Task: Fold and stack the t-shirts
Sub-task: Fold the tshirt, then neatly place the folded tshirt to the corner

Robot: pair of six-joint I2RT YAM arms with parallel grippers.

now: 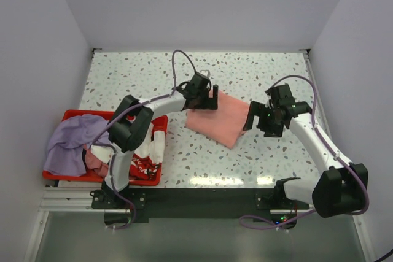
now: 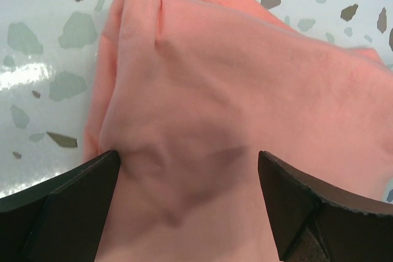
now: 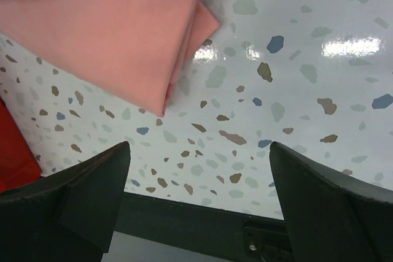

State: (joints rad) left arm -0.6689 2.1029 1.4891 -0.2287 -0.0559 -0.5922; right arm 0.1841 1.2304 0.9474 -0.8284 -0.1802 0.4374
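The speckled table (image 1: 245,65) fills the floor of a white-walled booth, with both arms reaching in from its near edge. A red crate (image 1: 77,114) sits at the table's near left corner. A purple tee (image 1: 70,142) is heaped in the crate and spills over its left side, and a white tee (image 1: 150,151) with red print is bunched at its right end. The pink tee (image 1: 218,119) lies near the middle of the table, well apart from the crate. It is folded into a compact slab set at a slant, with layered edges showing at one corner. The left gripper (image 1: 207,101) is at the tee's far left corner. Its fingers (image 2: 73,207) are spread wide with pink cloth lying between them, rumpled into a soft ridge there. I cannot tell whether the pads touch the cloth. The right gripper (image 1: 261,124) is just beside the tee's right edge. Its fingers (image 3: 80,188) are likewise spread wide over bare table, with nothing between them.
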